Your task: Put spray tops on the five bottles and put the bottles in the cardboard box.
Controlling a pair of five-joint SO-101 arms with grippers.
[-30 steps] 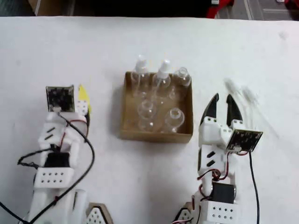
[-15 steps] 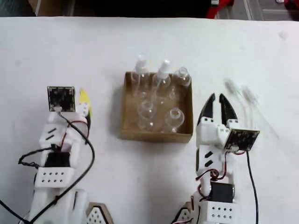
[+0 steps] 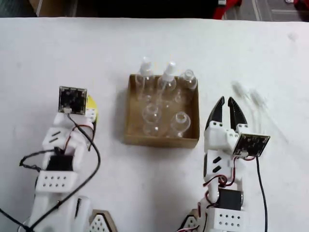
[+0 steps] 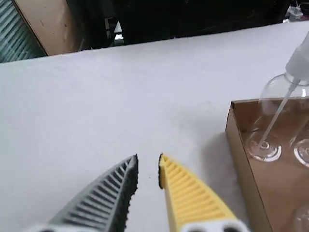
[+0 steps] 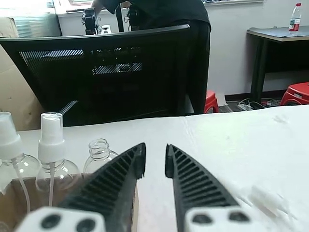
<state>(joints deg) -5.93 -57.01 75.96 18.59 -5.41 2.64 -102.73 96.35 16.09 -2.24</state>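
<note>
White table (image 3: 154,43), black mesh chair (image 5: 96,72) behind it. Over the last second the right gripper (image 3: 226,100) narrows its jaws to a slim gap, and the left gripper (image 4: 148,162) swings a bit toward the box (image 3: 129,111), jaws barely apart too. Both are empty, so I'd say no capping is underway. All five bottles (image 3: 151,113) sit in the box between the grippers, only two capped. Loose spray tops (image 3: 248,96) lie just past the right gripper's tips, on its outer side. The crowded box looks awkward to work in.
</note>
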